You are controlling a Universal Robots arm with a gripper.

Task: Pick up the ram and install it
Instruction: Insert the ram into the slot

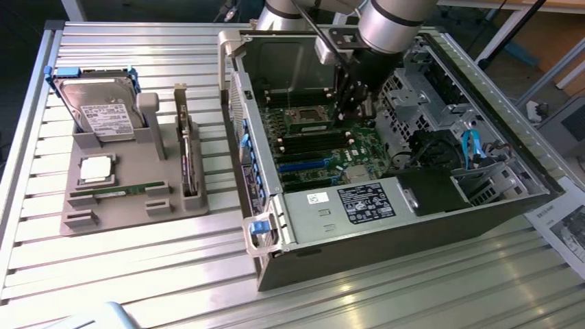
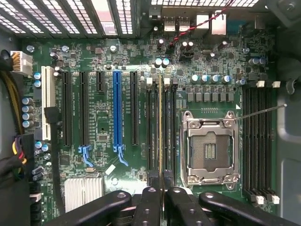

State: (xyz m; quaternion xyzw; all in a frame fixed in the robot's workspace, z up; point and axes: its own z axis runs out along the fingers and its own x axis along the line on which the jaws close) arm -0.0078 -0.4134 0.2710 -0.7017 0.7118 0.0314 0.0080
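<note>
Fingers: the gripper [image 2: 161, 182] is clenched on the ram [image 2: 161, 127], which shows edge-on between the two pads.
Ram: upright in the grip, inside the open case [image 1: 384, 236], running along the slots [image 2: 171, 132] just beside the socket [image 2: 209, 146].
Arm: reaches down into the case, with the gripper [image 1: 352, 103] over the board [image 1: 320, 147].
Done: pick-up and carry to the board, judging by the grip.
Left: seating; whether the ram's lower edge is in a slot, I cannot tell.
Tray: a green strip [image 1: 119, 190] lies on the tray [image 1: 137, 214], well apart from the case.
</note>
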